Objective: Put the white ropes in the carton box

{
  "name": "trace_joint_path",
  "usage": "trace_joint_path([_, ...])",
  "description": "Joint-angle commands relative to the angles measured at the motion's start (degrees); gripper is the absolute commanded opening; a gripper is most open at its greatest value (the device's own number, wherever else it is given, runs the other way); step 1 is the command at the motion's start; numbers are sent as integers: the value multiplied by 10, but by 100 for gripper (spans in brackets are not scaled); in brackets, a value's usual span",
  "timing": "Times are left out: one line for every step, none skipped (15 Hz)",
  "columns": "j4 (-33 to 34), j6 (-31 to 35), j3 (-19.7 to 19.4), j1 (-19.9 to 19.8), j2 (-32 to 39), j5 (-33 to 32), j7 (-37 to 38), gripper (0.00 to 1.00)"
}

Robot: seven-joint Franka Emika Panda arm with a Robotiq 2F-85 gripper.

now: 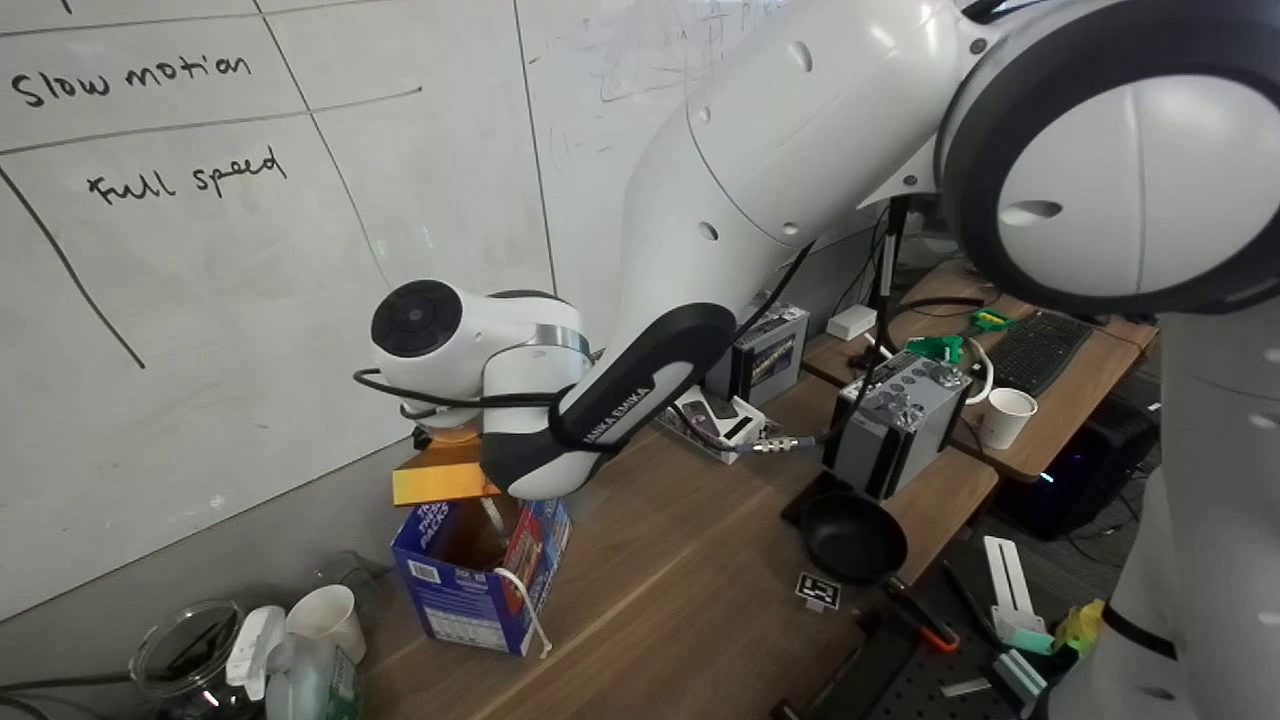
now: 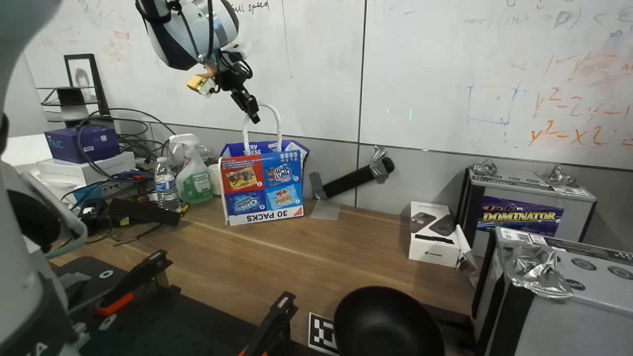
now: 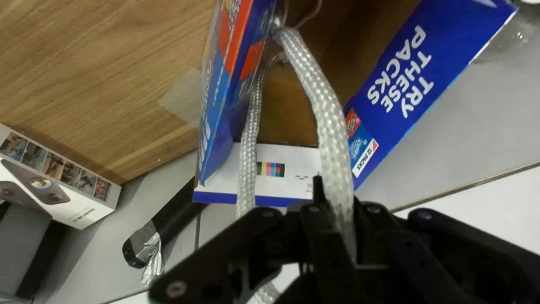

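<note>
- My fingers [image 2: 251, 110] are pressed together, clamped on a strand of the white ropes [image 3: 328, 112], a glossy braided cord.
- Below them stands the carton box [image 2: 262, 188], blue and printed, open at the top with its flaps [image 3: 400, 84] raised. It sits on the tabletop [image 2: 346, 247], close to the back edge.
- In an exterior view the ropes rise out of the box as a narrow loop. One leg runs from the opening up to my fingers; the other arches over beside them and drops back into the opening.
- The relation that counts is up and down: the loop's long axis is nearly upright, leading from my fingers down to the box's mouth. How well centred I am over it, I cannot tell.
- A loose end [image 1: 528, 603] hangs outside the box, over the rim at a front corner; whether it touches the tabletop is unclear.
- My judgement: the job is not yet done. Lowering between the flaps, then parting my fingers, should let the loop fold inside. The cord might spring out again, and the loose end probably needs its own tuck.
</note>
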Motion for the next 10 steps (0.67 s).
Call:
trace_joint_path([0,22,33,-27,9,49,-78,2])
trace_joint_path([3,23,35,-28,14,62,-94,4])
trace_joint_path([2,19,36,-27,16,75,-110,32])
trace_joint_path([1,10,37,-26,16,89,-127,32])
trace_joint_path([1,6,36,-24,18,100,-146,38])
trace_joint_path([-4,0,32,-19,13,102,-161,47])
trace_joint_path([-7,-4,32,-19,10,107,-183,54])
trace_joint_path([-17,-7,32,-18,0,110,-201,61])
trace_joint_path([-26,-10,33,-18,-10,116,-219,69])
trace_joint_path([-36,-15,32,-17,-21,119,-234,76])
